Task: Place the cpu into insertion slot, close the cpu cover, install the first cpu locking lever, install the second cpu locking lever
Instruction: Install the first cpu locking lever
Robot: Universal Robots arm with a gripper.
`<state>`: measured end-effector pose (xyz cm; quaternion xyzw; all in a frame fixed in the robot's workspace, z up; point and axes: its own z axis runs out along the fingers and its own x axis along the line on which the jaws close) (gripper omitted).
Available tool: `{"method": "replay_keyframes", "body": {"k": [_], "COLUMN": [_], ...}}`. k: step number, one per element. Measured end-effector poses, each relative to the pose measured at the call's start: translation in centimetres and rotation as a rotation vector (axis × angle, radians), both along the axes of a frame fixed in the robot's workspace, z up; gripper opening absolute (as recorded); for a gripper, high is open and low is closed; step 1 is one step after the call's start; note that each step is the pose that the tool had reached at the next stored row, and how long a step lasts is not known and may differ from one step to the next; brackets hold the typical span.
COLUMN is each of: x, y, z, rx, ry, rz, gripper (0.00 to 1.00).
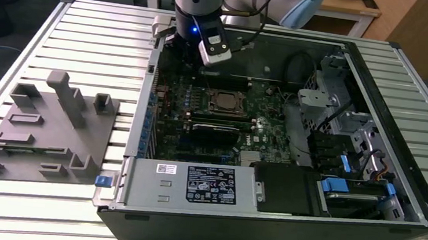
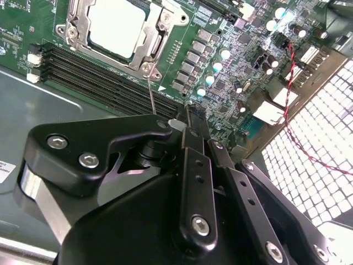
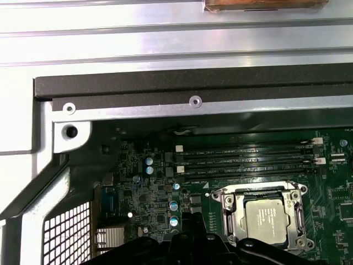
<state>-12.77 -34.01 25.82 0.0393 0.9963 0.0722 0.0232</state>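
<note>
The cpu (image 3: 266,218) (image 2: 118,27) lies flat in the insertion slot (image 1: 227,102) on the green motherboard, its dull metal top facing up. The silvery cpu cover (image 3: 236,218) (image 2: 151,41) lies down around it as a frame. A thin wire locking lever (image 2: 150,91) rises from the socket's corner toward my gripper (image 2: 190,116), ending beside the black fingers (image 2: 187,138). The fingers meet at the tip and look shut, with nothing visibly between them. In the exterior view my gripper (image 1: 196,60) hangs over the board just beyond the socket, near the case's far wall.
The open computer case (image 3: 193,83) lies on a slatted metal table (image 1: 90,22). Black memory slots (image 3: 248,157) run beside the socket. A power supply (image 1: 192,185) and drive bays (image 1: 348,184) fill the near side. A grey fixture (image 1: 50,129) stands at the exterior view's left.
</note>
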Motion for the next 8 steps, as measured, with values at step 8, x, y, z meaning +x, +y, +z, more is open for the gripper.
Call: {"method": "replay_keyframes", "body": {"k": [8], "x": [-0.25], "y": [0.0], "z": [0.0], "rx": [0.0], "ry": [0.0001], "rz": [0.0], "gripper": [0.1]}}
